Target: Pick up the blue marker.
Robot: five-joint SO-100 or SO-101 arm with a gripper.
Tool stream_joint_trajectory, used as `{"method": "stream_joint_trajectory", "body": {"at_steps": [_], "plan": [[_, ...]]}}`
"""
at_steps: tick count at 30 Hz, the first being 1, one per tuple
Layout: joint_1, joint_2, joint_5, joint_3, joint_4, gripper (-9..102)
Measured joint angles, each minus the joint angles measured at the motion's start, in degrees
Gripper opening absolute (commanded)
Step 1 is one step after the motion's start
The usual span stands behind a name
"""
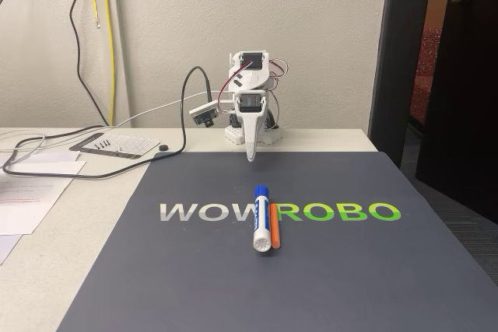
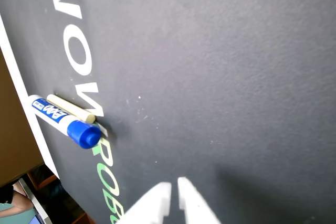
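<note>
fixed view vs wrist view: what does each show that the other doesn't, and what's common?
Fixed view alone: the arm's base against the wall, cables, papers on the table at left, a dark door at right, and the full WOWROBO lettering.

Wrist view alone: a close look at the claw tips, nearly together, above bare mat.

Both: the blue marker lying flat on the dark mat, a thin stick right beside it, and the claw well clear of the marker.
</note>
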State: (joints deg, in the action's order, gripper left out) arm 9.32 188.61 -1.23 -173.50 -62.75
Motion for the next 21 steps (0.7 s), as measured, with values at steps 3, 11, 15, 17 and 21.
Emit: {"method": "stream_joint_trajectory", "body": {"at_steps": [3, 11, 15, 17, 21], "plan": [[0.4, 0.0, 0.0, 1.5, -1.1, 0], [1.8, -6.0, 1.1, 11.2, -1.7, 0], [1.6, -17.7, 4.7, 21.4, -3.3, 0], [2.2, -23.1, 8.5, 27.3, -4.1, 0], [2.6, -31.7, 15.0, 37.4, -6.4, 0]]}}
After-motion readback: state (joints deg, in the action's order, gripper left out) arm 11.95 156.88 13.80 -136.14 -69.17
